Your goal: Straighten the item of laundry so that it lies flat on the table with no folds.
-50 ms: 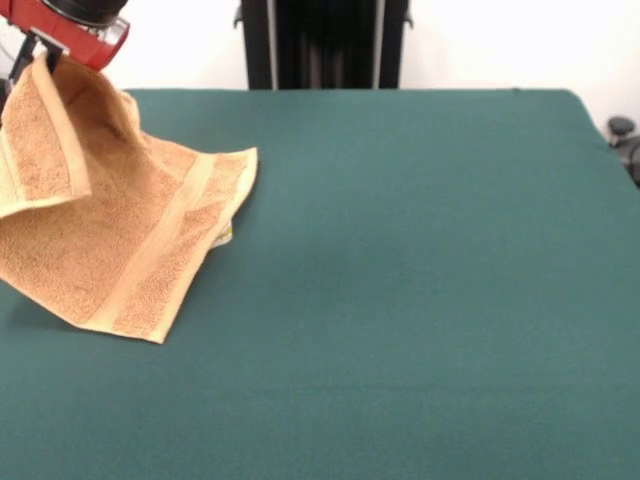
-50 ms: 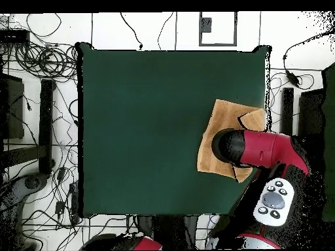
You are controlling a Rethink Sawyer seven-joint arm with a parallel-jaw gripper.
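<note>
The jaws (image 1: 45,55) are pinching the towel (image 1: 120,235) by one corner, lifting it near the worktop (image 1: 420,300) edge; releasing now risks folds.

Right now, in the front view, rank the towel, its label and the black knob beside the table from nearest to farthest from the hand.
1. Towel: its upper corner is gripped in the hand, top left.
2. Label: peeking from under the towel's right edge.
3. Black knob: past the table, at its far right edge.

Tan towel (image 1: 110,230) half-lifted, folded, table (image 1: 400,300) edge
</note>
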